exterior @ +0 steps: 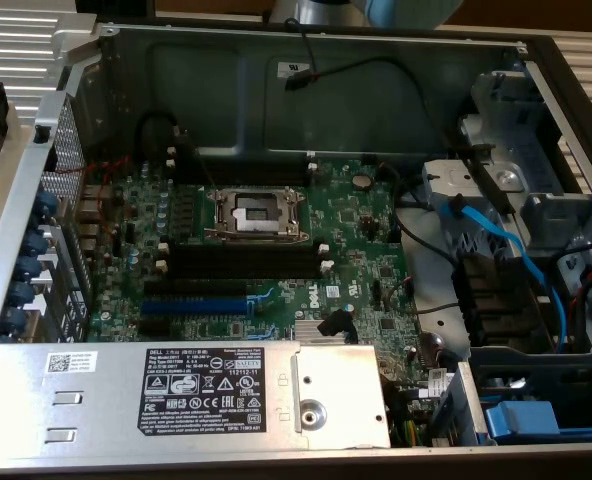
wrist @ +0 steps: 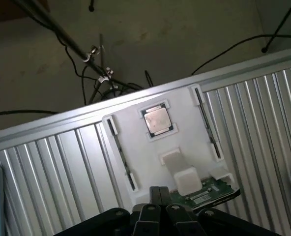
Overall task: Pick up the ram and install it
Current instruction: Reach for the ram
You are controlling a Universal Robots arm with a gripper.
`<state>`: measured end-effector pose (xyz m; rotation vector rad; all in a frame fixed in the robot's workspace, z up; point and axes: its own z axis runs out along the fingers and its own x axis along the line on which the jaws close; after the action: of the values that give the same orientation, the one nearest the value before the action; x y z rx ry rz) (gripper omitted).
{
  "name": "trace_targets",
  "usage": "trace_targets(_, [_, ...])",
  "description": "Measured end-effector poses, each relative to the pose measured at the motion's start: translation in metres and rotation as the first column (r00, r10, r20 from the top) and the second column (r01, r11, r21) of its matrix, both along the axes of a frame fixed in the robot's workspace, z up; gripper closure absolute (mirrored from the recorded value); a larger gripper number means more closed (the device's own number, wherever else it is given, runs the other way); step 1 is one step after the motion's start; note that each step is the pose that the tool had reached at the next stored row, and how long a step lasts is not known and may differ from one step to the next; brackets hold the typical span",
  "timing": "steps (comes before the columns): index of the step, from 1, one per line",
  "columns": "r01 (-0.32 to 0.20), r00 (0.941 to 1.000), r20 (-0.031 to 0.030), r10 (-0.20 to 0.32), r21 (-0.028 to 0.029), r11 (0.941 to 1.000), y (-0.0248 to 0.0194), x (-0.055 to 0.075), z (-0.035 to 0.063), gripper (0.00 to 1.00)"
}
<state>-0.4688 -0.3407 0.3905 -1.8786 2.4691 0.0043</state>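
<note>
Here, ram (wrist: 210, 192) on tray (wrist: 135, 158), ribbed tabletop (wrist: 52, 167).

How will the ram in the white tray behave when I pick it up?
The ram looks thin and flat, so probably stiff and light. Its thin dark edge suggests fragility. The tray's slot sits close against it, so it may snag when lifted.
</note>
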Motion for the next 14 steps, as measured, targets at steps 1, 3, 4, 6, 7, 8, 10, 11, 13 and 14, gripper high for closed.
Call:
trace_targets(1, [-0.017,0.9999,-0.0002,0.017,0.0,0.9999,0.0,0.0,0.0,0.9])
trace_targets(3, [-0.055,0.9985,-0.0006,0.055,0.0,0.9985,0.0,0.0,0.0,0.9])
trace_targets(4, [-0.072,0.9974,-0.0008,0.072,0.0,0.9974,0.0,0.0,0.0,0.9])
trace_targets(6, [-0.108,0.9941,-0.0009,0.108,0.0,0.9941,0.0,0.0,0.0,0.9])
trace_targets(7, [-0.127,0.9919,-0.0009,0.127,0.0,0.9919,0.0,0.0,0.0,0.9])
trace_targets(8, [-0.145,0.9894,-0.0009,0.145,0.0,0.9894,0.0,0.0,0.0,0.9])
trace_targets(10, [-0.181,0.9834,-0.001,0.181,0.0,0.9834,0.0,0.0,0.0,0.9])
trace_targets(11, [-0.199,0.98,-0.001,0.199,0.0,0.98,0.0,0.0,0.0,0.9])
trace_targets(13, [-0.235,0.9719,-0.0011,0.235,0.0,0.9719,0.0,0.0,0.0,0.9])
trace_targets(14, [-0.253,0.9674,-0.0011,0.253,0.0001,0.9674,0.0,0.0,0.0,0.9])
